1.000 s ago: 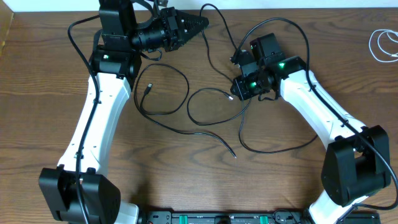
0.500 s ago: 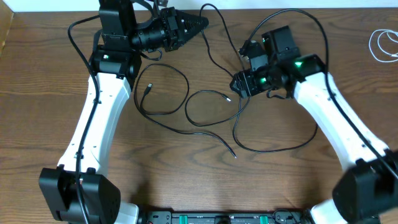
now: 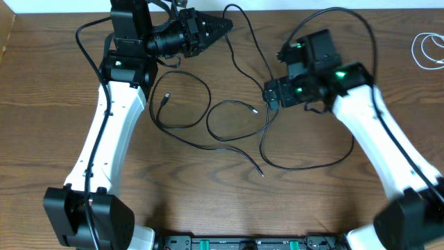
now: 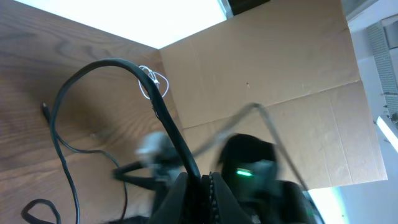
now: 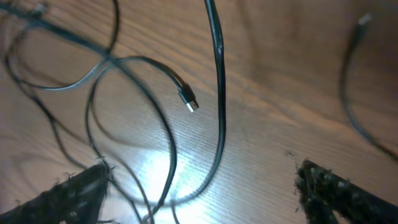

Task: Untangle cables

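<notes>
Overhead: thin black cables (image 3: 208, 104) lie in overlapping loops at the centre of the brown wooden table (image 3: 55, 104). A coiled white cable (image 3: 427, 52) lies well apart at the right edge. The left pincer (image 3: 220, 26) has not moved and is at the far edge. The right pincer (image 3: 269, 94) has shifted slightly right since one second ago, over the loops.

Left wrist: the left pincer (image 4: 200, 183) is clamped on one black cable strand (image 4: 168, 118), which arches upward.

Right wrist: the right pincer (image 5: 202, 171) is spread wide. A black strand passes between its fingers (image 5: 74, 193), and a small plug end (image 5: 188, 99) lies near it.
</notes>
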Robot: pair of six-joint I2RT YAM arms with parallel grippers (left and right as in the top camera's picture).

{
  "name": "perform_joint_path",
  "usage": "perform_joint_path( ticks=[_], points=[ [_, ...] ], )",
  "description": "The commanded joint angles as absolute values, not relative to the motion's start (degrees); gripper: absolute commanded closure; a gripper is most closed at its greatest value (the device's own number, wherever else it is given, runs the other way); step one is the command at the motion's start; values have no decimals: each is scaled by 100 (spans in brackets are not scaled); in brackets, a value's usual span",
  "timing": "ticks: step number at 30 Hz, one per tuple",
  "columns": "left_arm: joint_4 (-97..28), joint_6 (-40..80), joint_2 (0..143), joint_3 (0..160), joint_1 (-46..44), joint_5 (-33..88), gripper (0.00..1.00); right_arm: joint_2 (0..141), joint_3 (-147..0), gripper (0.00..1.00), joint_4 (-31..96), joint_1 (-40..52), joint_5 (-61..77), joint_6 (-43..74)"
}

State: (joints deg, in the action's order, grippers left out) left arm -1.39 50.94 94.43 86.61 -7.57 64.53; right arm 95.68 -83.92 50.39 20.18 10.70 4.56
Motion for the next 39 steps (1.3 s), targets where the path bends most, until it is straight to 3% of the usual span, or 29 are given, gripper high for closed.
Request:
perform_joint_path(
  ticks=[1,6,7,8,10,12,15,17,21,23,39],
  points=[
    [-99,4995,9356,8746,-742,6486,92,10315,-8451,15,4816,2130,1439,648],
    [-99,4995,9356,8746,-742,6488,92,10700,-8453,43,4495,2187,1859,644],
    [-99,4995,9356,8746,-742,6486,93,10700,-8451,51,4453,2187,1859,644],
    [-99,4993,9356,8746,-742,6486,92,10672,-8453,68,4388,2185,1857,644],
    [-97,4991,9356,8746,-742,6486,92,10604,-8455,88,4322,2171,1855,644],
    [-99,4950,9356,8744,-742,6486,92,10501,-8455,99,4305,2134,1833,644],
    [-99,4845,9356,8744,-742,6486,92,10265,-8455,99,4309,2029,1828,639],
    [-99,4842,9356,8744,-742,6486,76,10038,-8458,99,4309,1909,1835,644],
    [-99,4842,9356,8744,-742,6486,30,9467,-8473,99,4303,1577,1835,685],
    [-102,4799,9356,8744,-742,6488,13,9168,-8525,99,4278,1365,1831,687],
    [-368,4458,9358,8744,-742,6486,8,8449,-10908,99,3876,-941,1269,532]
  ],
)
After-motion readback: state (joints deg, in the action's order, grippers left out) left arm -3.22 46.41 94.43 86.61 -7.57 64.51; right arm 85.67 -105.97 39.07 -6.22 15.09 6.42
